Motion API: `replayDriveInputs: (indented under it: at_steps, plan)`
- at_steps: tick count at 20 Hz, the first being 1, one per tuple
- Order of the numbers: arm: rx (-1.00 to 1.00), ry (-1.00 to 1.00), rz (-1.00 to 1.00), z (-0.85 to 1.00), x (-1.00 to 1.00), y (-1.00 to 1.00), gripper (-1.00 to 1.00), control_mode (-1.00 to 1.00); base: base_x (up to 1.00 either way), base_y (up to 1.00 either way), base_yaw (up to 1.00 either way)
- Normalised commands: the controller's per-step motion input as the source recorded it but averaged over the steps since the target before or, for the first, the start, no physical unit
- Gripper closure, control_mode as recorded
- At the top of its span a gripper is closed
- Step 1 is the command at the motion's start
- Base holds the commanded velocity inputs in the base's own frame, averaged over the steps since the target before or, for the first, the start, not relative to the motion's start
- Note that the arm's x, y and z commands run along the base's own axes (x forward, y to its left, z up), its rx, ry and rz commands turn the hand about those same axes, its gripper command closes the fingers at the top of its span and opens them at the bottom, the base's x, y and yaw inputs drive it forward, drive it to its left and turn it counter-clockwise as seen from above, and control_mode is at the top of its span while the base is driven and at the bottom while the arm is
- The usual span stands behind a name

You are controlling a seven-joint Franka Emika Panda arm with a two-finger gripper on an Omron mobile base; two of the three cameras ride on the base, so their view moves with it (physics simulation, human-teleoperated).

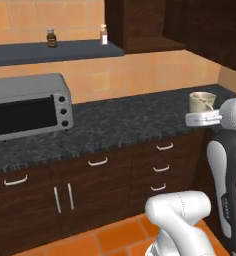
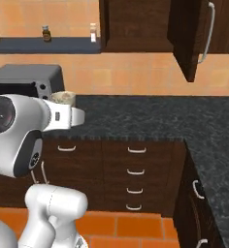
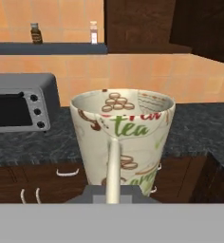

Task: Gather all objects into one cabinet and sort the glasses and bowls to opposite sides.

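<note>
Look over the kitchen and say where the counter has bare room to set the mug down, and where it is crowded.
Bare dark counter runs from the toaster oven right to the corner. The open cabinet looks bare inside. Crowded: the oven's end of the counter, and the wall shelf around its three jars. The shut claw holds the mug in front of the counter.

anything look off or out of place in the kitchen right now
Nothing is spilled or damaged. The cabinet door hangs wide open over the counter, and the cream mug sits upright in the gripper, held by its handle in front of the counter rather than standing on anything.
</note>
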Motion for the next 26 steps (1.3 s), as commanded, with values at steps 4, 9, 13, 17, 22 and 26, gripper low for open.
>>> replayDriveInputs:
  at_steps: [4, 9, 13, 17, 22, 26]
  plan:
    - [0.00, 0.00, 0.00, 0.00, 0.00, 0.00, 1.00, 1.00, -0.03, -0.01, -0.46]
    - [0.00, 0.00, 0.00, 0.00, 0.00, 0.00, 1.00, 1.00, -0.04, -0.10, -0.49]
    - [0.00, 0.00, 0.00, 0.00, 0.00, 0.00, 1.00, 1.00, -0.21, -0.24, -0.49]
    - [0.00, 0.00, 0.00, 0.00, 0.00, 0.00, 1.00, 1.00, -0.21, -0.05, -0.47]
    - [0.00, 0.00, 0.00, 0.00, 0.00, 0.00, 1.00, 1.00, -0.25, -0.06, -0.47]
    - [0.00, 0.00, 0.00, 0.00, 0.00, 0.00, 1.00, 1.00, -0.19, -0.21, -0.49]
